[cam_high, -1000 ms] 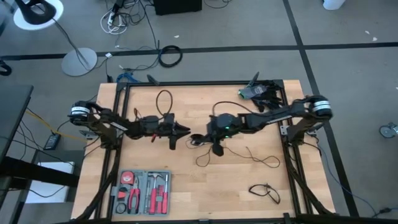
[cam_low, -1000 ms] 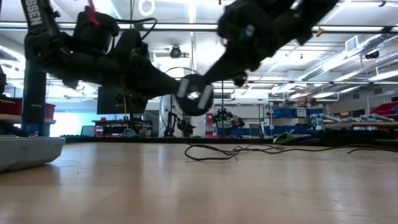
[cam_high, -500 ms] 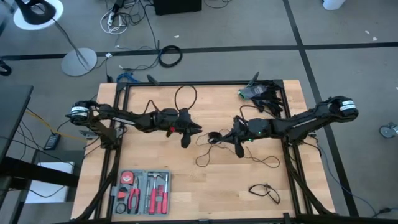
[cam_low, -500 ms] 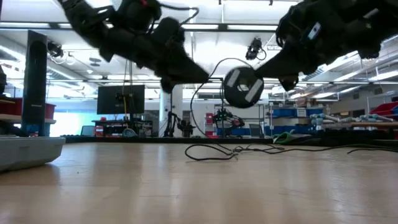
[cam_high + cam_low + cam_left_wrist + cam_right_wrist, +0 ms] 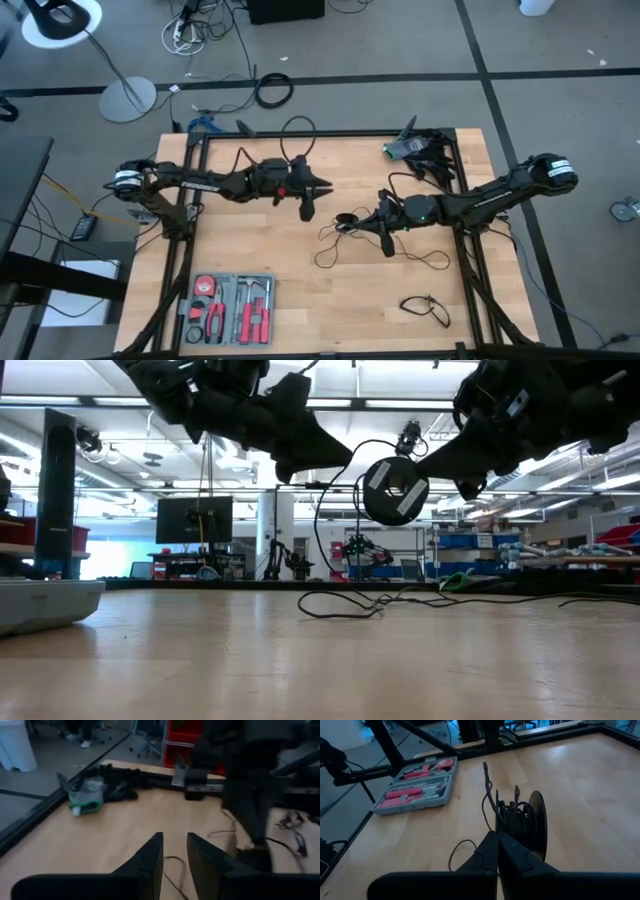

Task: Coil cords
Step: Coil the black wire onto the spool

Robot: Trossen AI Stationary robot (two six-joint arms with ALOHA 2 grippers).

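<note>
The left gripper (image 5: 322, 187) is hovering above the table (image 5: 300, 290), fingers slightly apart, holding nothing visible. To its right, the right gripper (image 5: 352, 220) is pinching the long cord (image 5: 400, 247) near its raised disc (image 5: 395, 491), the rest trailing on the table.

desk (image 5: 300, 300): pale wood, smooth, matt planks | cords (image 5: 400, 250): thin black rubbery sheath, matt | disc (image 5: 396, 491): black plastic, slight sheen | tool case (image 5: 417, 782): grey plastic, red-handled tools seen inside

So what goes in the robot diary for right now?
right hand: shut on cord, disc lifted | left hand: raised, nothing seen held | cord tail on table
</note>
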